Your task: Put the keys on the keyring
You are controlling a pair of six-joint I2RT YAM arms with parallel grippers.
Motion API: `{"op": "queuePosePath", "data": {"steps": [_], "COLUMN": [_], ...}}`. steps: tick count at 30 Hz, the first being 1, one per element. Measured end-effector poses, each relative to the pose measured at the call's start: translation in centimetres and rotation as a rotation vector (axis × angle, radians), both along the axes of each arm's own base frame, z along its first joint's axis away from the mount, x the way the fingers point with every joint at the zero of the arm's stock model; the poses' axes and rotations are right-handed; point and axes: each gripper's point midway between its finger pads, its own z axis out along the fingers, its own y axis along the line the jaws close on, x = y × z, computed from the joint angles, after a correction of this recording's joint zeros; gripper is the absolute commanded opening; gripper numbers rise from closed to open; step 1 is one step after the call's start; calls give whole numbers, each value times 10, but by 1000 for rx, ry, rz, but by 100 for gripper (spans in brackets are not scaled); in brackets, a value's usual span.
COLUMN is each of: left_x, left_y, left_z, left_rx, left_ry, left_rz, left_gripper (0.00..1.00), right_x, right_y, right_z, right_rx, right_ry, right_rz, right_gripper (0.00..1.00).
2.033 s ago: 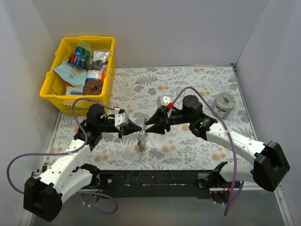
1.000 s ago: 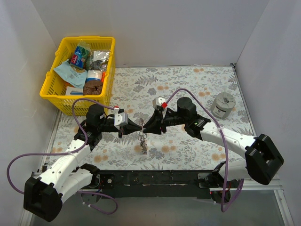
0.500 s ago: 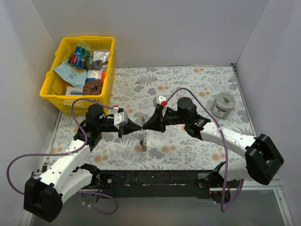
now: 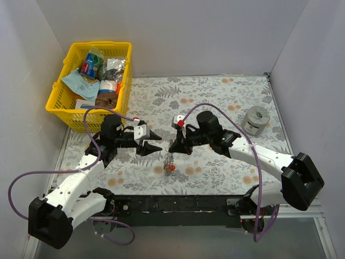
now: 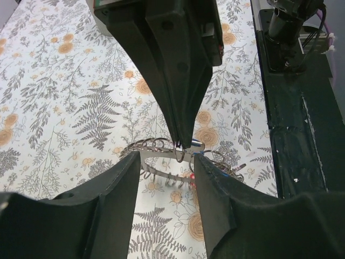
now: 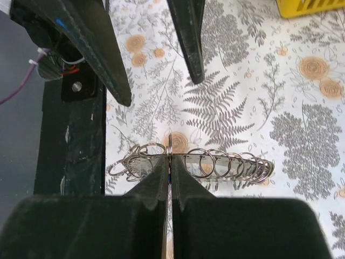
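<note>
The keyring (image 4: 168, 160) is a thin silvery band carrying many small split rings. It hangs from my right gripper (image 4: 172, 148), which is shut on one of its rings. In the right wrist view the shut fingers (image 6: 169, 162) pinch a ring at the middle of the keyring (image 6: 226, 162). My left gripper (image 4: 157, 145) is open just left of it, not touching. In the left wrist view my open left gripper (image 5: 167, 162) frames the keyring (image 5: 156, 147). A red key head (image 5: 192, 176) hangs below it, also seen from above (image 4: 171, 168). I cannot make out a blue key clearly.
A yellow basket (image 4: 58, 100) of packets stands at the back left. A squat grey cylinder (image 4: 255, 120) sits at the right. The black base rail (image 4: 178, 204) runs along the near edge, and white walls enclose the floral mat.
Both grippers met at the keyring before. My left gripper has since opened. My right gripper has moved slightly left and lower, now holding the keyring.
</note>
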Motion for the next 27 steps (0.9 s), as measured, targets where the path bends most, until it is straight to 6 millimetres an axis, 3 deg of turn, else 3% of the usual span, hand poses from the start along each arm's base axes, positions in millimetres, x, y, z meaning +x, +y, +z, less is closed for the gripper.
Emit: {"op": "queuePosePath", "data": {"steps": [11,17,21,27], "left_x": [20,28,34,41], "left_y": [-10,-13,-10,-4], "left_z": [-24,-25,-26,-20], "left_rx": [77,105,122,135], "left_ry": [183,216,208,178], "left_rz": [-6,9,49,117], "left_gripper": [44,45,45,47], "right_x": [8,8,5,12], "right_y": [-18,-21,-16,12], "right_z": [-16,-20,-17,-12], "right_rx": [-162,-180,-162,-144], "right_ry": [-51,-53,-40,-30], "right_rz": [-23,-23,-3,50], "right_gripper": [1,1,1,1]}}
